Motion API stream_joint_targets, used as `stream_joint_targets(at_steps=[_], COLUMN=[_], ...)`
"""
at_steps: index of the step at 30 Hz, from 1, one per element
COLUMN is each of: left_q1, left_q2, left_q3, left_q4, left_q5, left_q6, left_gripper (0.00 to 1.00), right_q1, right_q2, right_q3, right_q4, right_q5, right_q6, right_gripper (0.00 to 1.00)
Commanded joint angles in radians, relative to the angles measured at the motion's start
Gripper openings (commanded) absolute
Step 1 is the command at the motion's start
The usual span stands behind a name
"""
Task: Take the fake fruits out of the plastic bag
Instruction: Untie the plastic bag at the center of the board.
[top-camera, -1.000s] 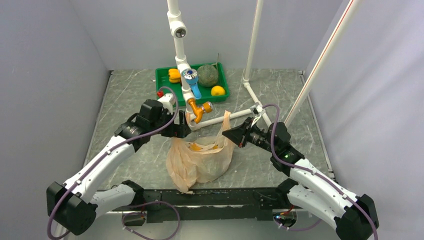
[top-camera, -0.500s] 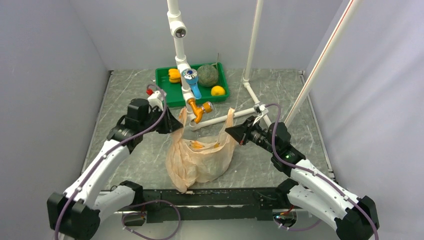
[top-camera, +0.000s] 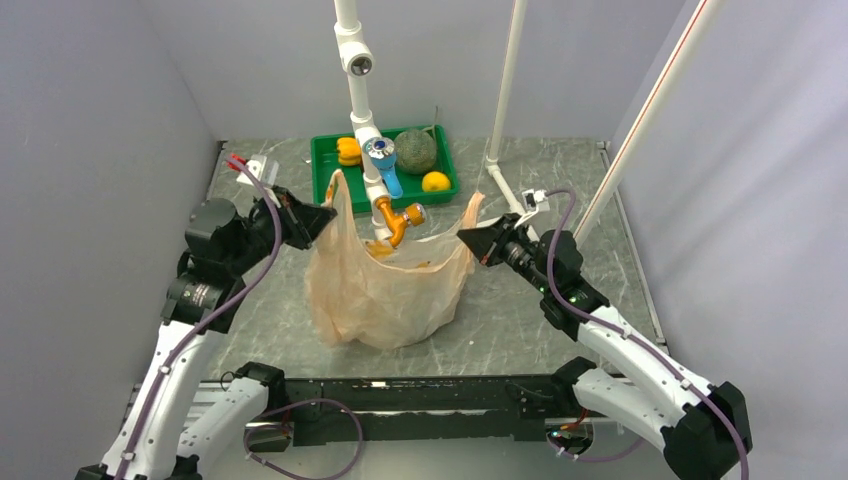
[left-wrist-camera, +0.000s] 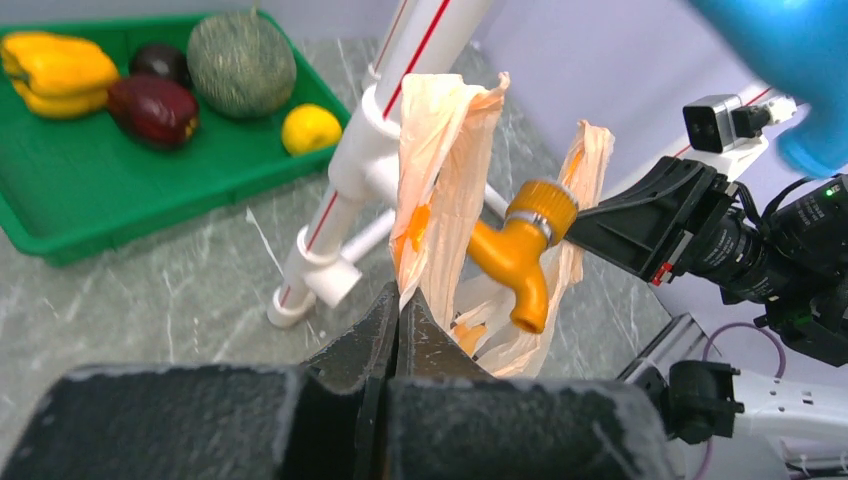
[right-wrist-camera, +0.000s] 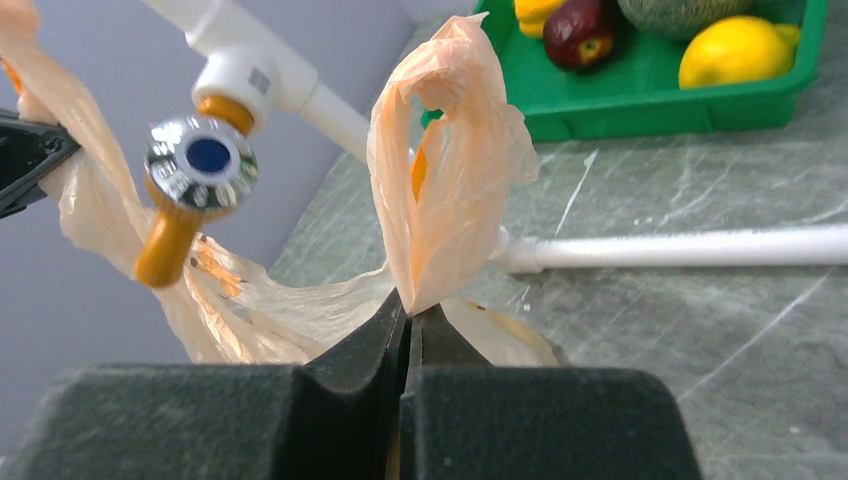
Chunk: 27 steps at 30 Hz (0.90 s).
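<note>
The peach plastic bag (top-camera: 385, 290) stands on the table, stretched between both arms. My left gripper (top-camera: 325, 215) is shut on its left handle loop (left-wrist-camera: 440, 150), pinched at the fingertips (left-wrist-camera: 400, 300). On the other side, my right gripper (top-camera: 468, 238) is shut on the right handle loop (right-wrist-camera: 450, 170), also at the tips (right-wrist-camera: 410, 308). The bag's inside is hidden; only yellow-orange prints show on its wall. Fake fruits lie in the green tray (top-camera: 335, 205): a maroon one (left-wrist-camera: 150, 108), a darker one (left-wrist-camera: 160, 62) and a yellow round one (top-camera: 436, 181).
A white pipe frame with an orange tap (top-camera: 398, 218) hangs right over the bag's mouth, between the two handles. The tray also holds a netted melon (top-camera: 417, 150) and a yellow pepper (top-camera: 348, 150). White pipes (top-camera: 505, 190) run along the table behind my right gripper.
My left gripper shut on the left handle and pulled it up and to the left. The bag's mouth is stretched wider and taller. The right gripper lifted its handle slightly.
</note>
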Motion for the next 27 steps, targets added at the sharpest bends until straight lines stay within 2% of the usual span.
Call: stream_joint_targets(at_steps=[1,6,10,11,14,19,21,24,27], left_q1=[0.017,0.018,0.018,0.018,0.018,0.018,0.018,0.018,0.018], left_q2=[0.028,-0.026,-0.144,-0.172,-0.231,-0.264,-0.251,-0.212,-0.177], left_q3=[0.077,-0.026,-0.176,-0.198,-0.213,-0.117,-0.06,0.023,0.099], left_q4=[0.075,0.096,0.06,0.032,-0.113,-0.35,-0.441,-0.54,-0.595], left_q5=[0.017,0.073,0.077,0.074,0.034,0.0,0.021,0.052,0.044], left_q6=[0.035,0.003,-0.044,-0.058,-0.079,-0.103,-0.124,-0.161,-0.171], left_gripper=[0.0,0.0,0.01,0.04,0.24,0.7,0.86,0.99,0.99], right_q1=[-0.013,-0.013,-0.013,-0.01,0.009,0.053,0.063,0.073,0.085], right_q2=[0.024,0.016,-0.017,-0.024,-0.041,-0.031,-0.021,-0.009,0.002], right_q3=[0.094,0.066,-0.016,-0.031,-0.069,-0.075,-0.068,-0.06,-0.043], right_q4=[0.094,0.087,0.121,0.132,0.163,0.139,0.127,0.116,0.095], right_q5=[0.028,-0.035,-0.17,-0.215,-0.289,-0.308,-0.302,-0.286,-0.251], right_q6=[0.009,-0.011,-0.003,0.001,0.003,-0.03,-0.045,-0.062,-0.08], right_gripper=[0.0,0.0,0.0,0.0,0.0,0.0,0.0,0.0,0.0])
